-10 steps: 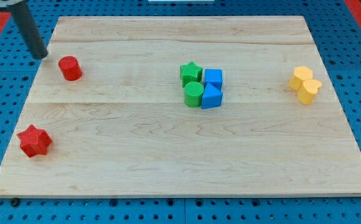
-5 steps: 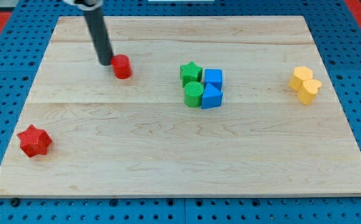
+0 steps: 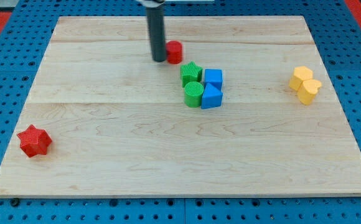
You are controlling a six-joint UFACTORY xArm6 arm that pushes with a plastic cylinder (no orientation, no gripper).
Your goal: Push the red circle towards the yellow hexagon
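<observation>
The red circle (image 3: 175,51) is a short red cylinder on the wooden board, above and to the left of the central cluster. My tip (image 3: 159,60) touches its left side. The rod rises straight up to the view's top. The yellow hexagon (image 3: 302,77) sits far to the view's right, with a second yellow block (image 3: 309,90) pressed against its lower right side.
A green star (image 3: 191,73), a green cylinder (image 3: 193,94), a blue cube (image 3: 213,78) and a blue block (image 3: 211,97) form a tight cluster just below and right of the red circle. A red star (image 3: 33,140) lies at the lower left. The board edge (image 3: 180,193) meets blue pegboard.
My tip has swept from the upper left towards the right, pushing the red circle along with it, from the board's left part to just above the green star.
</observation>
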